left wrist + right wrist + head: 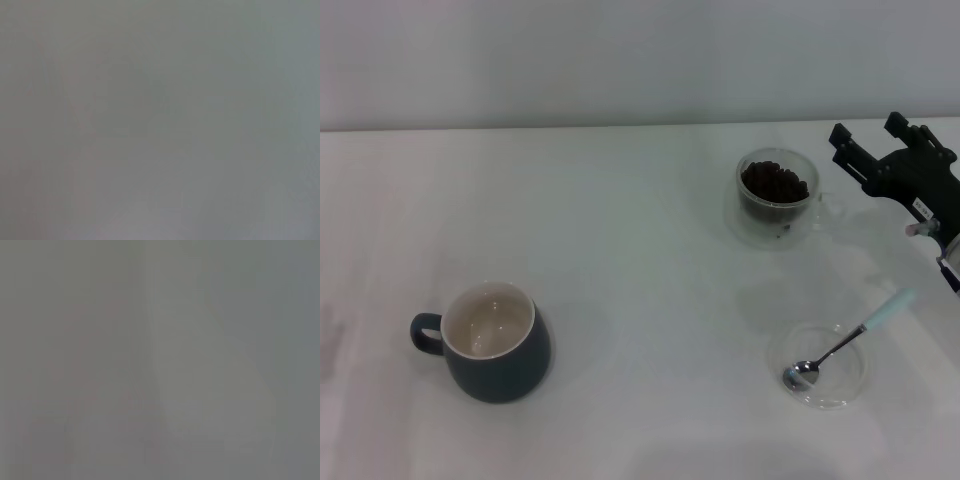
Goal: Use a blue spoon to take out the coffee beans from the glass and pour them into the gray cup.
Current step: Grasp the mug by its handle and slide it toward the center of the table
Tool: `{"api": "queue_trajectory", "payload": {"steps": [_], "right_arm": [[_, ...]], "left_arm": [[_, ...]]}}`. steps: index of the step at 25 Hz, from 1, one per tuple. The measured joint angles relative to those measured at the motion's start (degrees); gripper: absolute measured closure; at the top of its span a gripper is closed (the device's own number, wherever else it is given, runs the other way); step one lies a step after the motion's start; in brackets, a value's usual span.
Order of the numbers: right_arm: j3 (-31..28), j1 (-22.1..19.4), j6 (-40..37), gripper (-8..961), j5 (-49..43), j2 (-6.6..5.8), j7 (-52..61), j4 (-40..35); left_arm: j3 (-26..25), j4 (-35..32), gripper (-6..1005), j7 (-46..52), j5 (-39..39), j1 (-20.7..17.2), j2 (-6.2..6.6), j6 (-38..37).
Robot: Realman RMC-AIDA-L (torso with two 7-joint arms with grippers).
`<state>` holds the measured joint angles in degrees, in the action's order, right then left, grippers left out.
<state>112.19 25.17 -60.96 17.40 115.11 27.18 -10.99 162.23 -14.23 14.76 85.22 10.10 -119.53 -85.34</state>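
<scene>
Black right gripper [868, 136] cropped, holding nothing

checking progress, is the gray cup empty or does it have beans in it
Empty: the gray cup shows only its bare cream inside. The beans sit in the glass.

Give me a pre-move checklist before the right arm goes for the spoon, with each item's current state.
1. Blue spoon free to grasp, bowl on the clear saucer, handle off its rim: ok.
2. Right gripper empty, fingers apart: ok.
3. Glass upright with coffee beans inside: ok.
4. Gray cup upright, nothing seen inside: ok.
5. Left gripper position: cannot tell, out of view.
6. Wrist views usable: not ok.
</scene>
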Motion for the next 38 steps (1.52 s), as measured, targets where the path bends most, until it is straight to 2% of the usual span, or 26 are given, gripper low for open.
{"api": "queue_trajectory", "payload": {"steps": [16,24,31,38], "right_arm": [[-0.58,-1.96,-1.72,95,0.00,0.11,2.66,0.51],[-0.66,-2.18,-1.73,96,0.15,0.11,2.68,0.53],[-0.66,-1.85,-1.46,96,-0.22,0.11,2.38,0.53],[-0.66,-1.82,-1.37,97,-0.24,0.20,2.30,0.53]], "left_arm": [[0.71,0.59,138,-0.32,-5.40,-3.37,0.18,-1.22],[0.71,10.44,137,-0.35,-20.78,-6.31,0.45,-3.36],[0.71,14.19,144,-3.64,-28.03,-4.94,0.35,-1.11],[0.72,13.87,148,-4.16,-29.34,-1.67,0.30,3.67]]}}
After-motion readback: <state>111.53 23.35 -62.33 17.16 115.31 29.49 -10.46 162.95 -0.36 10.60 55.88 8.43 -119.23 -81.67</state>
